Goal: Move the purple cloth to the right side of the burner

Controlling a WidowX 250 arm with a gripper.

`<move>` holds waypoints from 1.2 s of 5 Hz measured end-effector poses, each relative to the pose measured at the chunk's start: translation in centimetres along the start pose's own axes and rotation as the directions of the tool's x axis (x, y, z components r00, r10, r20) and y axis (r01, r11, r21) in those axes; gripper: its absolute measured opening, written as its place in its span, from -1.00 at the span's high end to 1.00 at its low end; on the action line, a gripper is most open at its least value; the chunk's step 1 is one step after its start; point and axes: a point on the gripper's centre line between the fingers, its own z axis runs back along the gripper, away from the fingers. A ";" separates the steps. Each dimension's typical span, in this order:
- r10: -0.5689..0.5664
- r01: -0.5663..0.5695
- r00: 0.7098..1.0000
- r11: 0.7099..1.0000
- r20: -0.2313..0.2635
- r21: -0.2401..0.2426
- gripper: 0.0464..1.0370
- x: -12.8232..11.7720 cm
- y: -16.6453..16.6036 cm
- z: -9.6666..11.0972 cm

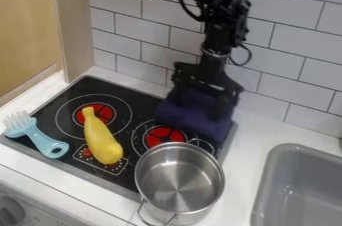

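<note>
Your purple cloth [175, 114] is soft and bunched, its folds dark against the smooth black stovetop [60, 142]. Near it, you have a round metal pot [179, 177] with shiny walls and thin wire handles, a glossy yellow toy [101, 140] shaped like a long bulb, and a pale blue brush [45, 139] with white bristles and a looped handle. The pot hides part of the stovetop's front right, and the sink [262, 190] is cut off at the right edge. You can hardly make out the black fingertips against the dark cloth. The gripper [199, 105] is down on the cloth with its fingers gripping it. You have the cloth beneath and between them, at the stovetop's back right, just behind and to the right of the right red burner [163, 135].
</note>
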 end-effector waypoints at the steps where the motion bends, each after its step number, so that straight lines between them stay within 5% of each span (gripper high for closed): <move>1: 0.017 -0.017 1.000 1.000 -0.017 0.007 -0.92 -0.4 -0.6 0.2; 3: -0.006 0.006 0.999 1.000 -0.038 0.019 -0.92 -0.8 -0.4 0.4; 5: -0.128 0.123 0.985 0.991 0.114 0.046 -0.92 1.2 0.4 1.4; 6: -0.134 0.130 0.985 0.991 0.112 0.043 -0.92 1.4 0.6 1.6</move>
